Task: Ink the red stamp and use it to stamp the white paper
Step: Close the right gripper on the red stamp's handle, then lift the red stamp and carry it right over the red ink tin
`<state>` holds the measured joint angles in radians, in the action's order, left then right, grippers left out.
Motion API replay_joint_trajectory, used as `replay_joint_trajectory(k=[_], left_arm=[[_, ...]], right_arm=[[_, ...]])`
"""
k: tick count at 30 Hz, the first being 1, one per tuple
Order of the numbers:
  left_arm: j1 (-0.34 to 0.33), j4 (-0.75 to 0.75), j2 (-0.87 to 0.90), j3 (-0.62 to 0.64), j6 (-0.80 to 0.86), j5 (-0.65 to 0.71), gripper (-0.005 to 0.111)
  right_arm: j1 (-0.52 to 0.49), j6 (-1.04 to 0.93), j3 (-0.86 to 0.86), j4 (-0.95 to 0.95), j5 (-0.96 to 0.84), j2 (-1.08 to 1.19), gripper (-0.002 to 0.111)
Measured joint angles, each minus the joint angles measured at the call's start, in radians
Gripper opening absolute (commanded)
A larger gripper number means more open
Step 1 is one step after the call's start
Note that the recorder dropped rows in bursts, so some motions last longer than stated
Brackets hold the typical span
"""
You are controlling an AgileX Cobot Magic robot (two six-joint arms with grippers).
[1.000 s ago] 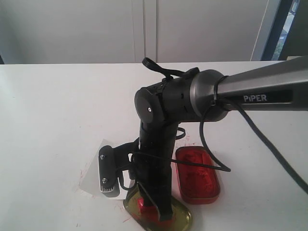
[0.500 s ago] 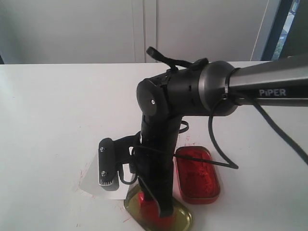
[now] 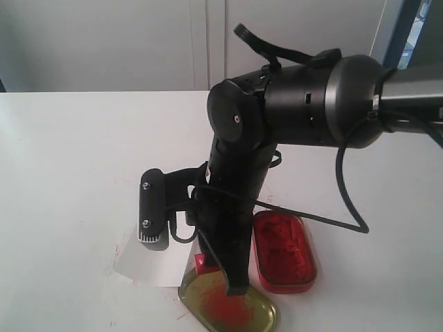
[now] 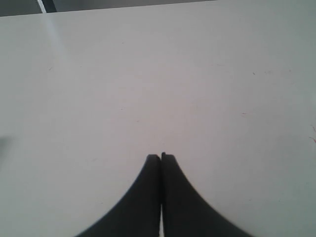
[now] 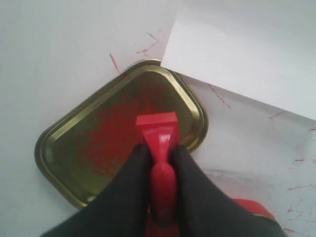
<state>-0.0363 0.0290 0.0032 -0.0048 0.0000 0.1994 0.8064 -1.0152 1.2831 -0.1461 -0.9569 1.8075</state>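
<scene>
My right gripper [image 5: 159, 148] is shut on the red stamp [image 5: 158, 131], holding its narrow handle with the block base pointing down. The stamp hangs a little above the gold lid [image 5: 69, 163], which is smeared with red. In the exterior view the stamp [image 3: 201, 261] shows as a small red block beside the black fingers [image 3: 232, 280], over the lid's [image 3: 259, 315] far edge. The white paper [image 3: 149, 266] [image 5: 247, 54] lies flat just beyond the lid, one corner overlapping its rim. My left gripper [image 4: 160, 157] is shut and empty over bare tabletop.
The open red tin of ink paste [image 3: 284, 249] sits right of the lid; only a sliver of the tin [image 5: 254, 208] shows in the right wrist view. Red smudges [image 5: 145, 49] mark the table around the lid. The right arm's wrist camera bracket [image 3: 154, 207] hangs over the paper.
The right arm has risen and its wrist has swung up and to the right. The stamp has lifted off the red smear in the lid and now hangs above it.
</scene>
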Motion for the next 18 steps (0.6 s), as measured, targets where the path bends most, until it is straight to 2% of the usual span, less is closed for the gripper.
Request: replay_joint_trajectory(k=[8,18], left_arm=[[0.0,0.0,0.0,0.0,0.0,0.0,0.0],[0.0,0.0,0.0,0.0,0.0,0.0,0.0]], right_arm=[[0.0,0.052,0.0,0.002,0.0,0.0,0.0],[0.0,0.235,0.0,0.015,0.0,0.0,0.0]])
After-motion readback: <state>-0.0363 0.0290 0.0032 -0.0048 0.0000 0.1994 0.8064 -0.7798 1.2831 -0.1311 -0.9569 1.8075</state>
